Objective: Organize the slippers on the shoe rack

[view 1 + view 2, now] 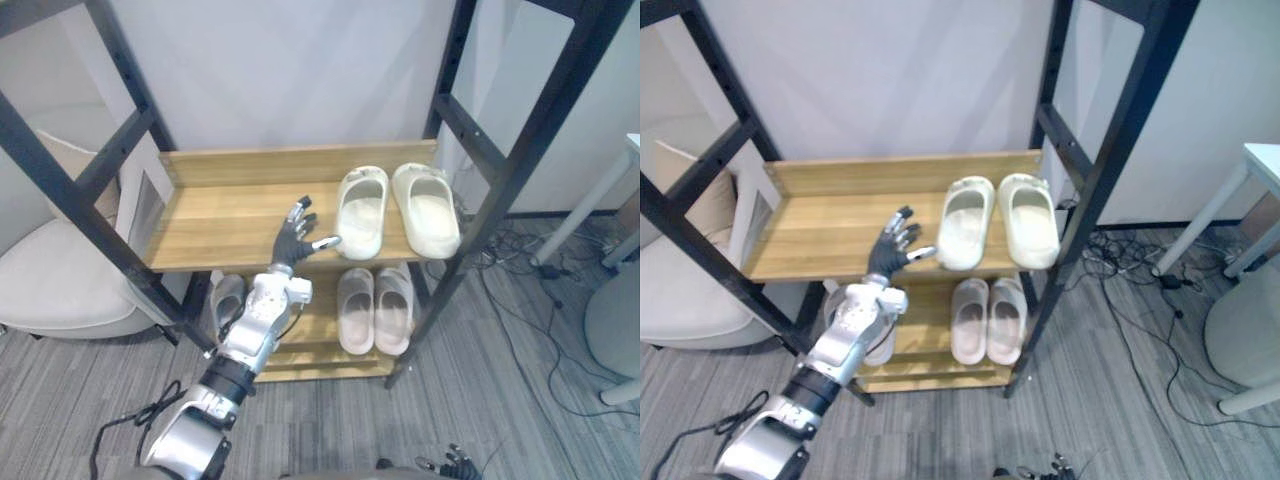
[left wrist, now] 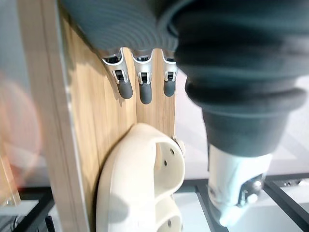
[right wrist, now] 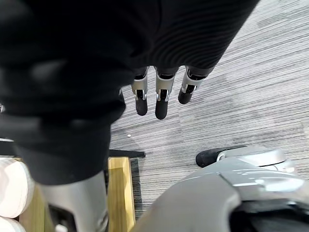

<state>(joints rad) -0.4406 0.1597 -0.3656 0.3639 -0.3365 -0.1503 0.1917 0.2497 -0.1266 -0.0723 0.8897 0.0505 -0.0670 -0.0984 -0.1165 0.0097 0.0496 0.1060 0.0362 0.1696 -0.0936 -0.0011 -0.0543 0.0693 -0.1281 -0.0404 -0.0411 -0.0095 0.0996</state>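
A white cushioned armchair [image 1: 55, 285] is seen far to the left of the left hand [image 1: 292, 242], beyond the shoe rack of black metal uprights and light wooden shelves [image 1: 225, 215]. The left hand is held over the upper shelf, near its front edge, with its fingers [image 2: 125, 89] spread and straight, so nothing is gripped; bare wood is seen beneath them in the left wrist view. Below that hand, on the lower shelf, a pair of grey slippers [image 1: 228, 300] is partly covered by the arm. Just to the right of the left hand's thumb, a pair of cream moulded foam slippers [image 1: 362, 212] is placed side by side on the upper shelf, toes towards the wall; whether the thumb tip touches the nearer heel cannot be told. Below these and to the lower right of the hand, a pair of pale pink foam slippers [image 1: 356, 310] is set on the lower shelf. The right hand [image 3: 162, 104] is hung low, well apart from the rack, over grey striped carpet [image 3: 231, 111], its fingers relaxed and extended, with nothing held.
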